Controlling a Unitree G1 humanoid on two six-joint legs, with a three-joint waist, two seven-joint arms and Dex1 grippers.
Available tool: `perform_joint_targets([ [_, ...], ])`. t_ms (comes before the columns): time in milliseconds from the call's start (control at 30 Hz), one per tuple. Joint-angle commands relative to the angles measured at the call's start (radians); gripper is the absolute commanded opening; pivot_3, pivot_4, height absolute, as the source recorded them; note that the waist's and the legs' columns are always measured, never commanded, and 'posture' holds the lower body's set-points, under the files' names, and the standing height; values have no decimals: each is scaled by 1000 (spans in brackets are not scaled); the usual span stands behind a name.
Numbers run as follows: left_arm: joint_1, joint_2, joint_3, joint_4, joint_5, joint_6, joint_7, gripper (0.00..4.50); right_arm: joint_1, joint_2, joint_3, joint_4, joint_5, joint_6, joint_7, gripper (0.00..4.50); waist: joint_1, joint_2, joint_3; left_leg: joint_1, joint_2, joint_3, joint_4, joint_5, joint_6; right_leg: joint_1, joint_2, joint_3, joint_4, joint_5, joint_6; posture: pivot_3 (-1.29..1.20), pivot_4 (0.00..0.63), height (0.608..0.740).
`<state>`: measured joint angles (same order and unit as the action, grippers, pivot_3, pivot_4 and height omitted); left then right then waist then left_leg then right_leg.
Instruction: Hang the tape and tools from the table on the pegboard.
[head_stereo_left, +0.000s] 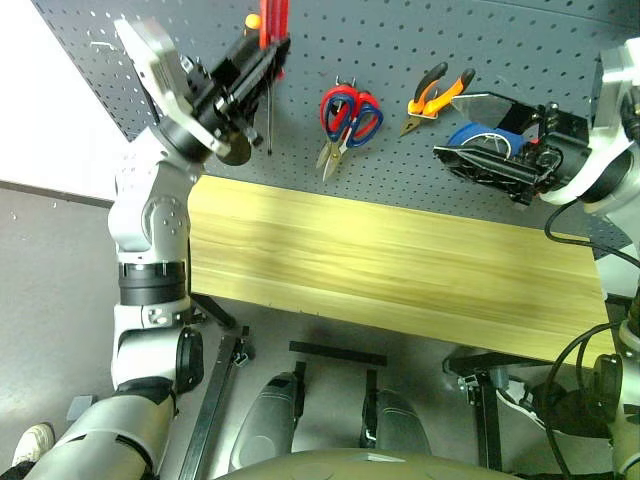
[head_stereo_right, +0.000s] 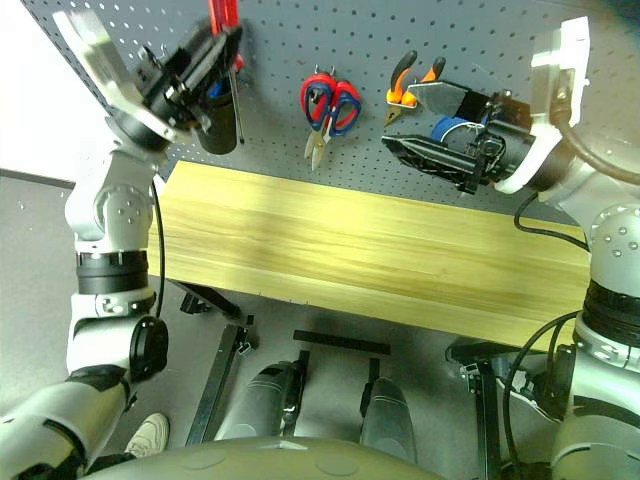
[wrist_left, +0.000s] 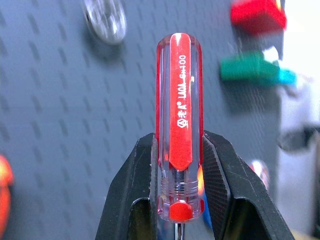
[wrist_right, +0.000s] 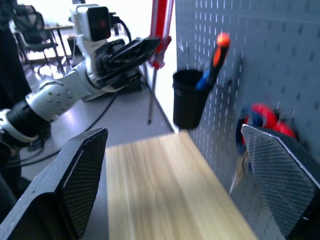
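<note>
Against pegboard (head_stereo_left: 400, 60), left gripper (wrist_left: 180, 165) clamps screwdriver (wrist_left: 179, 125).

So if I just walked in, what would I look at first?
Probably the red-handled screwdriver, pinched in the left gripper and held upright in front of the pegboard, above the black cup. Next, the red-handled scissors and the orange-and-black pliers hanging side by side on the board, with the right gripper wide open beside them.
</note>
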<state>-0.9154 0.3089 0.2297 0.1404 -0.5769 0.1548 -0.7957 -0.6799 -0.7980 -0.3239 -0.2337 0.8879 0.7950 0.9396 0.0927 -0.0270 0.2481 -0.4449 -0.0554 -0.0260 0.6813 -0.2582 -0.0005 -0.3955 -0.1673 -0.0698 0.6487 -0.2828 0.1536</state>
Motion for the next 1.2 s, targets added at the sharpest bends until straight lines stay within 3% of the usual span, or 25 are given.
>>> perform_joint_targets([
  [33, -87, 16, 46, 59, -3, -55, 38, 877, -33, 6, -25, -2, 13, -26, -32, 4500, -1, 1, -4, 0, 0, 0, 0, 0, 0, 0, 0, 0, 0, 0, 0, 133, 89, 740],
  [567, -329, 79, 29, 684, 239, -462, 128, 877, -59, 22, -3, 12, 15, -26, -86, 4500, -4, -2, -26, 1, 0, 0, 1, 0, 0, 2, 0, 0, 0, 0, 0, 112, 87, 740],
  [1200, -323, 111, -8, 872, 401, -534, 298, 877, -74, 32, 122, 80, -109, -66, -73, 4500, -54, -2, -26, 1, 0, -1, 1, 0, 0, 1, 0, 0, 2, 0, 0, 100, 105, 740],
])
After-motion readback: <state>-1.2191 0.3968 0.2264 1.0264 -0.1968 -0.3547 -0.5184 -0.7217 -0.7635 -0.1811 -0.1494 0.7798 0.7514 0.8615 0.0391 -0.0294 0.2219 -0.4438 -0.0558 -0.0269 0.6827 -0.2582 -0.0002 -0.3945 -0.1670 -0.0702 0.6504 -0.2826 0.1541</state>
